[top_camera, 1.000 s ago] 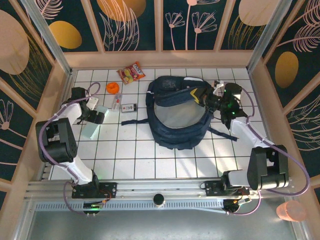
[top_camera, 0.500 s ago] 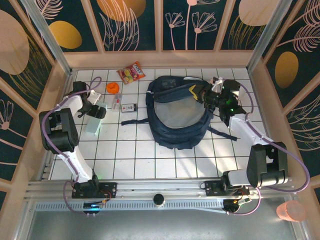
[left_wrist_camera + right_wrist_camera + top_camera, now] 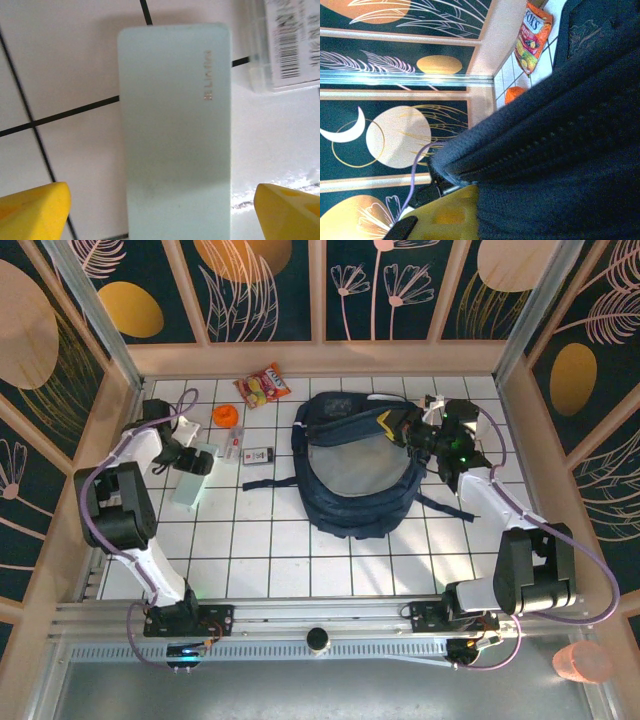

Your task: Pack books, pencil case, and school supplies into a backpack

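- Overhead, the navy fabric backpack (image 3: pixel 355 485) lies flat mid-table, its long axis running near to far and its mouth gaping upward.
- At its right rim the right gripper (image 3: pixel 408 430) has its jaws pressed together on the fabric. The pinch itself is partly hidden behind woven cloth.
- Over by the table's left side, the left gripper (image 3: pixel 195 462) hovers with its yellow fingertips (image 3: pixel 35 210) spread wide.
- Between them, lengthwise, sits a smooth, round-cornered pale bluish-white piece (image 3: pixel 175 130), its near end cut off.
- Just beside it, a barcoded item (image 3: pixel 292 45) is cropped.
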`<action>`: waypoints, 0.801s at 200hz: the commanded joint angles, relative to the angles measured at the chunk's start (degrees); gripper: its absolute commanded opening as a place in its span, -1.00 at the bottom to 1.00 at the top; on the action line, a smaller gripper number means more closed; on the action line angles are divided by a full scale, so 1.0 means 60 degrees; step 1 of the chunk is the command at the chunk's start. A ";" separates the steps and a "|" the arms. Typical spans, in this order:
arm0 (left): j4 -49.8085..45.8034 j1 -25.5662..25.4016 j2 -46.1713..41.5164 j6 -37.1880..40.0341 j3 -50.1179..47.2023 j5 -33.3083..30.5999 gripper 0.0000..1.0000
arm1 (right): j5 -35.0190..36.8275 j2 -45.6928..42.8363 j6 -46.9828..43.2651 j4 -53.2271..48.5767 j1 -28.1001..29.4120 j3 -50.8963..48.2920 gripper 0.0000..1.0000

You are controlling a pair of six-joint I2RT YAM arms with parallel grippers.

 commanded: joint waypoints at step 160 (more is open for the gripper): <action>0.0032 -0.0455 0.1513 -0.0071 -0.0096 -0.1452 0.75 | 0.0257 -0.0046 -0.0401 0.0198 0.0196 0.0485 -0.82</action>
